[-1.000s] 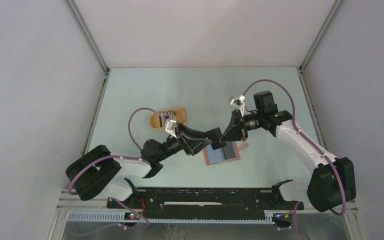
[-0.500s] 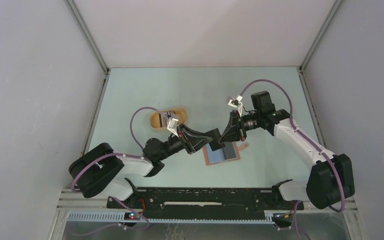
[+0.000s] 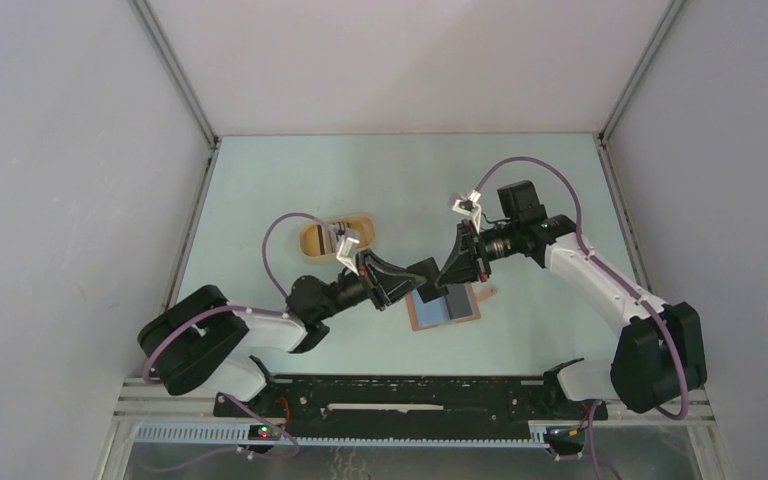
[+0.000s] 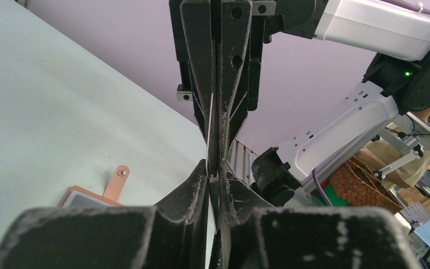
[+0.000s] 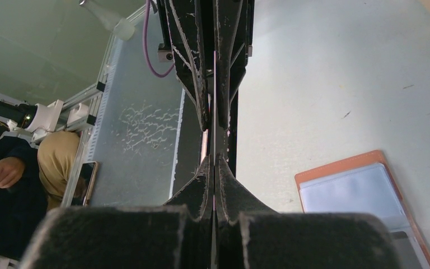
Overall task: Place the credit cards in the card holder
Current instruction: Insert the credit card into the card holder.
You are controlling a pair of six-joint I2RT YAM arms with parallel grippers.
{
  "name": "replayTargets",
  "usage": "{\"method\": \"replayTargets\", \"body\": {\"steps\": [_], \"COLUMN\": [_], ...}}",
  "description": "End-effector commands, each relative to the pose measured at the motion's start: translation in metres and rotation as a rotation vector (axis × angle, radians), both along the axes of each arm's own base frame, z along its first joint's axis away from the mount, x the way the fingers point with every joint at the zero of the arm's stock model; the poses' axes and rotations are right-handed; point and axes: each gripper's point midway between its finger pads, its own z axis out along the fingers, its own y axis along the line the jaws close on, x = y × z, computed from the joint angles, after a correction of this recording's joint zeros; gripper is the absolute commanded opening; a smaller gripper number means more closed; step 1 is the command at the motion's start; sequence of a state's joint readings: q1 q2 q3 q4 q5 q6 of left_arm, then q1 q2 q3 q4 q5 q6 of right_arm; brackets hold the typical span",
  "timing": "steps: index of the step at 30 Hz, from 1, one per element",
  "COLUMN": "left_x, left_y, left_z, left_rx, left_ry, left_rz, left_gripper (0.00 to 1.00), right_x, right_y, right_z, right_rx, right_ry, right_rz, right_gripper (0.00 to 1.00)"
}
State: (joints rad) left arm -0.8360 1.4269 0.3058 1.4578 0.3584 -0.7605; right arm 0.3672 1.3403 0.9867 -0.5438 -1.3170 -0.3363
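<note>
A dark credit card [image 3: 426, 271] hangs in the air above the table, held from both sides. My left gripper [image 3: 408, 281] is shut on its left edge and my right gripper [image 3: 446, 268] is shut on its right edge. The left wrist view shows the card edge-on [image 4: 211, 120] between my own fingertips [image 4: 200, 179], with the right gripper's fingers [image 4: 232, 61] facing them. In the right wrist view the card is a thin line [image 5: 214, 84]. The reddish-brown card holder [image 3: 446, 306] lies open and flat just below, blue-grey inside up, and also shows in the left wrist view [image 4: 87, 196] and the right wrist view [image 5: 351, 188].
A yellow oval tray [image 3: 311, 241] with more cards in it lies on the table behind my left arm. The holder's snap tab [image 3: 488, 292] sticks out to the right. Grey walls enclose the table on three sides.
My right arm has edged a little to the left, toward the left gripper. The card stays pinched between both grippers above the holder.
</note>
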Motion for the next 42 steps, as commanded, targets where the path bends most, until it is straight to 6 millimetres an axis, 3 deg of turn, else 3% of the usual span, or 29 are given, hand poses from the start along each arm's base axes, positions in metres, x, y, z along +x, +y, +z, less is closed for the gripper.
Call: {"method": "replayTargets", "body": {"steps": [1, 23, 29, 31, 36, 42], "left_x": [-0.007, -0.007, -0.002, -0.001, 0.005, 0.014], "left_y": [-0.004, 0.002, 0.007, 0.01, 0.015, 0.013], "left_z": [0.032, 0.026, 0.013, 0.005, -0.018, -0.047], "left_rx": [-0.068, -0.052, -0.028, -0.016, 0.016, 0.042], "left_ry": [-0.09, -0.055, 0.005, 0.039, 0.133, 0.282], "left_rz": [-0.051, -0.112, -0.135, -0.137, -0.116, -0.087], "left_gripper": [0.14, 0.0, 0.0, 0.0, 0.0, 0.0], "right_x": [0.002, 0.002, 0.004, 0.006, 0.019, 0.046], "right_y": [0.004, 0.008, 0.006, 0.004, -0.011, -0.038], "right_z": [0.008, 0.0, -0.003, -0.003, -0.009, -0.032], "right_rx": [0.011, -0.029, -0.066, -0.087, -0.165, -0.322], "right_ry": [-0.052, -0.07, -0.11, -0.141, -0.231, -0.28], "right_rz": [0.021, 0.034, 0.029, 0.021, -0.042, -0.156], "right_gripper": [0.0, 0.0, 0.52, 0.6, 0.65, 0.66]}}
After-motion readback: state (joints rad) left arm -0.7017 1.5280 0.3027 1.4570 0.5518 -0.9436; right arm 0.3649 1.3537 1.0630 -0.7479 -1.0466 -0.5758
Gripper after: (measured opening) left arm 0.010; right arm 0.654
